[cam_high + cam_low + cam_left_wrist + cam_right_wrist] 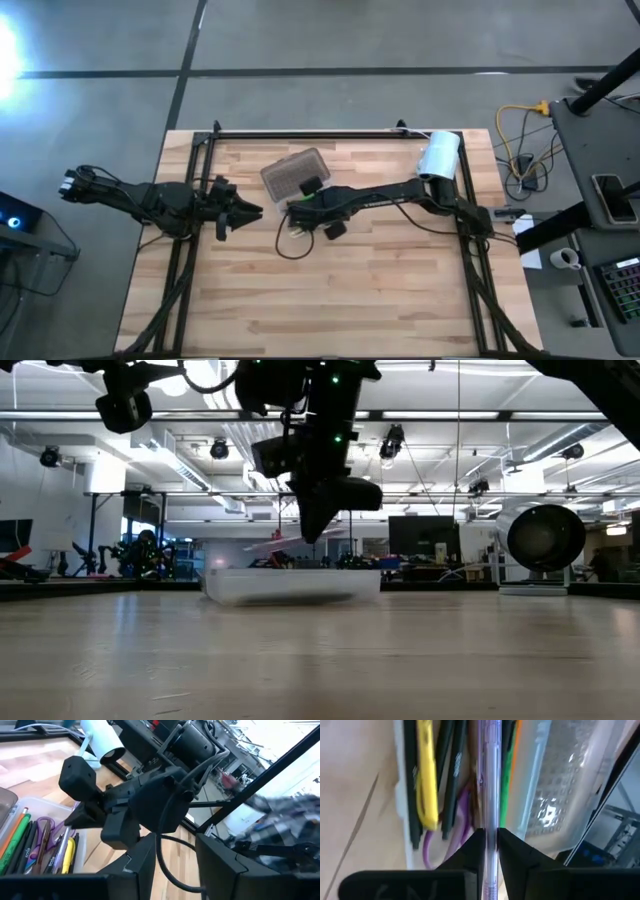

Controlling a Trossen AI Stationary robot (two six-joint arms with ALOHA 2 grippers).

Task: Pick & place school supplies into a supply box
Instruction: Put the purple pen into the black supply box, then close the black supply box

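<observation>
Left gripper (pixel 250 211) idle left of centre, raised off tabletop, fingers parted with nothing between. Box (pixel 296 173) just right of it, near table (pixel 350 290) back edge, lid open; inside lie yellow pen (pixel 426 780), dark pens (pixel 451 775), green pen (pixel 507 775), purple scissors (pixel 462 815). Right gripper (pixel 491 845) directly over box, fingers pinched on clear purple pen (pixel 491 780), lengthwise above open tray. White lamp (pixel 439 155) at far right back corner.
</observation>
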